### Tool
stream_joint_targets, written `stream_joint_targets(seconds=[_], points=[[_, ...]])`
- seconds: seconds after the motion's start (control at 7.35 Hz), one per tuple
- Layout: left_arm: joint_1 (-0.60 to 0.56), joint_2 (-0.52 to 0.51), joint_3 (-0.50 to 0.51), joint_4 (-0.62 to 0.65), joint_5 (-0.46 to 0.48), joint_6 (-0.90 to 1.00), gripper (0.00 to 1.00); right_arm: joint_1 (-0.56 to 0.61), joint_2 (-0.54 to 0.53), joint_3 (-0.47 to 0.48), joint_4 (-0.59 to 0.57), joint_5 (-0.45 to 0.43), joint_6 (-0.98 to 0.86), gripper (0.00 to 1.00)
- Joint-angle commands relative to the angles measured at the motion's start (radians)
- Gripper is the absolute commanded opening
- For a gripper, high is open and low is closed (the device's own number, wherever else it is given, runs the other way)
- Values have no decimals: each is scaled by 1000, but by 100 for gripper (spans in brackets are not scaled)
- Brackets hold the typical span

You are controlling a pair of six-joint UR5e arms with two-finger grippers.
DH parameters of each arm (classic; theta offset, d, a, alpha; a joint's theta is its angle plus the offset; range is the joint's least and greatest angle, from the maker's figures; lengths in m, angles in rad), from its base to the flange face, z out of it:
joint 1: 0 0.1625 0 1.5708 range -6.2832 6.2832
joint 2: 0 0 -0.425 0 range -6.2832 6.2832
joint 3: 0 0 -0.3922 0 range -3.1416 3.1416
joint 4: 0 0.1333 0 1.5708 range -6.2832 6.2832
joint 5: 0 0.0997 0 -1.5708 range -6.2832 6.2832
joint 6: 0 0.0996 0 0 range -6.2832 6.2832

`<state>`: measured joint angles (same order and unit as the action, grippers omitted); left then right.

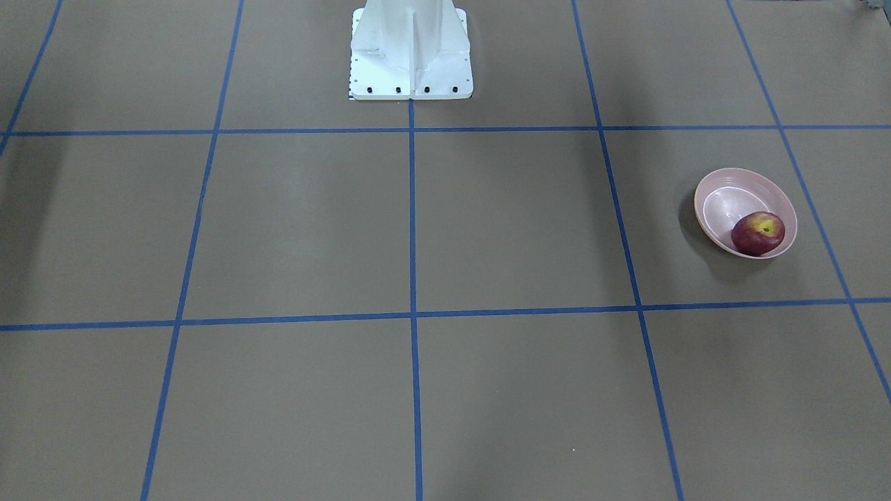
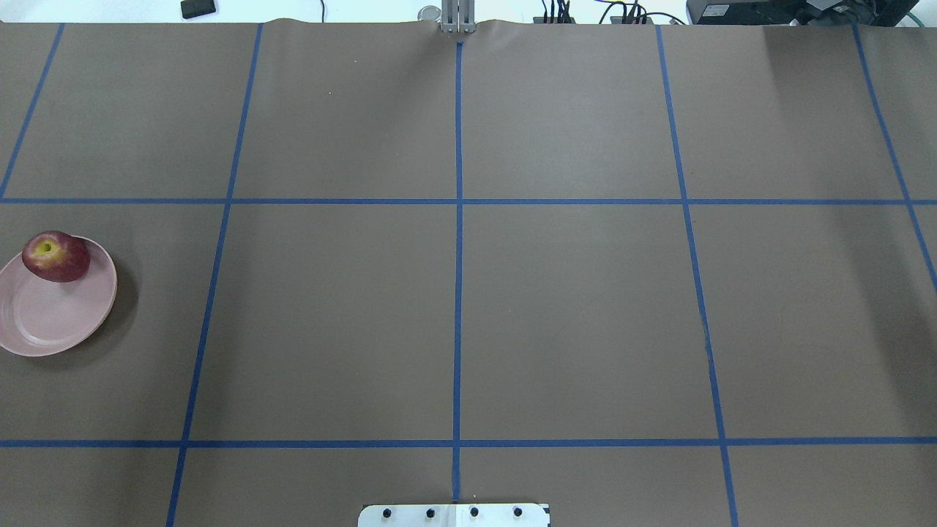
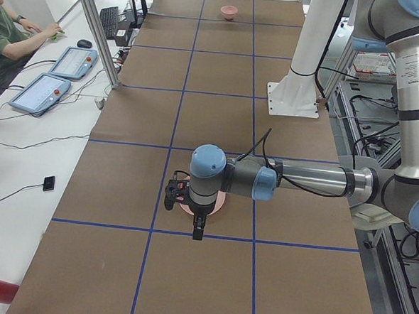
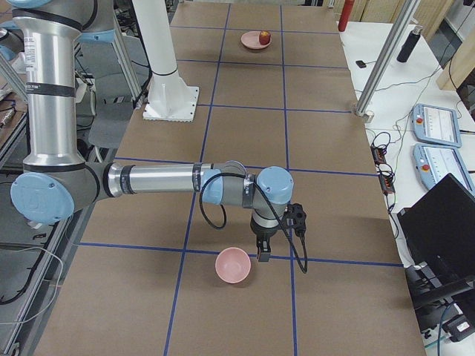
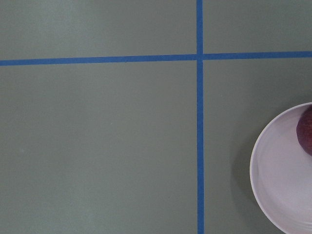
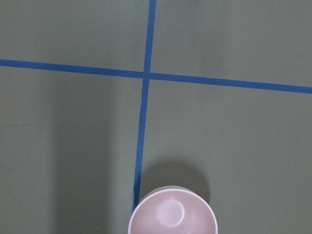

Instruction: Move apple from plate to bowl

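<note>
Brown-papered table (image 2: pixel 585 307), blue tape grid (image 2: pixel 458 293). On plate (image 2: pixel 44 322), apple (image 2: pixel 56 256); bowl (image 4: pixel 232 265) near right gripper (image 4: pixel 261 254). Cannot tell whether left gripper (image 3: pixel 198 231) or right gripper is apart or together. Side desk: operator (image 3: pixel 7 34).

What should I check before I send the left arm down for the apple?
1. Apple seated on the plate: ok. The apple lies inside the plate, against its rim, with the stem hollow upward.
2. Bowl ready to receive: ok. The bowl stands upright and empty.
3. Left gripper centred over the apple: probably not ok. The left wrist view catches only a sliver of apple at its right edge.
4. Left gripper open: cannot tell. It shows only in a side view.
5. Right gripper clear of the bowl: ok, it appears. It hangs beside the bowl, not over its opening.
</note>
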<state>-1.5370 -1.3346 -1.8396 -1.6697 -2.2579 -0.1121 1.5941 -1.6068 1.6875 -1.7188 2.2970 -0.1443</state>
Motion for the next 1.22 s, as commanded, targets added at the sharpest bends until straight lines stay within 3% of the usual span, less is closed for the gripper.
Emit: stream_joint_targets(seconds=[0.0, 0.68, 1.09], points=[[0, 0, -1, -1, 0, 0, 98, 0, -1, 3, 1, 2, -5, 100], [-8, 2, -7, -1, -3, 6, 98, 0, -1, 12, 1, 2, -3, 100], [-3, -9, -12, -10, 3, 3, 98, -2, -4, 23, 62, 7, -1, 100]])
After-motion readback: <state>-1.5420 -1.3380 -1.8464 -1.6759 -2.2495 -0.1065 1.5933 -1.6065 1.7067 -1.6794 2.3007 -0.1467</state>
